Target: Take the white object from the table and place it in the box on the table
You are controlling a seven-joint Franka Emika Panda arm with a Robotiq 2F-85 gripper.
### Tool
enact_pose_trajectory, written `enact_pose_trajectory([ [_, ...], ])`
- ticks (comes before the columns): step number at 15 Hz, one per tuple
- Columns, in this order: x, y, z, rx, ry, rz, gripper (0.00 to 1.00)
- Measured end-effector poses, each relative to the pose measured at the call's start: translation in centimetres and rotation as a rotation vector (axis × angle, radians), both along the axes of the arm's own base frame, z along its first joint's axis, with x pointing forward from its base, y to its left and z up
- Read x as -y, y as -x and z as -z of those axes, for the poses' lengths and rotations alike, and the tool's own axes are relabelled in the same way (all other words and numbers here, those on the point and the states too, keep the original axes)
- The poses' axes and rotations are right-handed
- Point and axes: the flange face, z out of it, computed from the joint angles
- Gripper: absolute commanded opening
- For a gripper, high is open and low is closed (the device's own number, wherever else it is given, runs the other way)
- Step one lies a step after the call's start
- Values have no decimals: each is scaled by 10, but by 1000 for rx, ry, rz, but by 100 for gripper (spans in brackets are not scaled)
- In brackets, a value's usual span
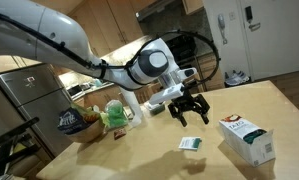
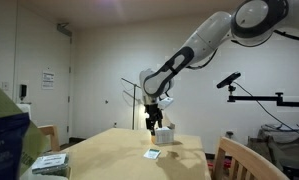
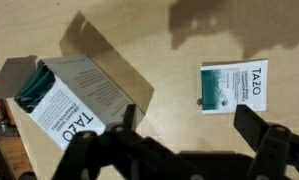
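The gripper [image 1: 189, 110] hangs over the wooden table [image 1: 139, 155]. Its two fingers are spread wide apart, and it holds nothing. The white object [image 1: 192, 144] lies flat on the table, right under the gripper in an exterior view. It is a small square packet with a green patch (the wrist view shows the word TAZO on it). The box [image 1: 245, 138] lies on the table near the white object, not touching it. In the wrist view the box has one end open. It lies on one side of the fingers and the white object on the other. A white roll [image 1: 130, 103] stands farther back.
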Motion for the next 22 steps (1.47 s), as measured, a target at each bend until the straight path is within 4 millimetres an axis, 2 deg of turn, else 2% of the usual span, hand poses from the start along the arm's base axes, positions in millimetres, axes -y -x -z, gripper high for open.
enact_pose_trajectory([
  [6,0,0,4,-7,-2,-6,100],
  [9,-10,-5,8,-2,-50,-148,100],
  [14,-31,-8,38,-44,-163,-355,100],
  [18,-32,-7,55,-77,-177,-371,100],
  [22,-29,-8,51,-64,-161,-341,100],
])
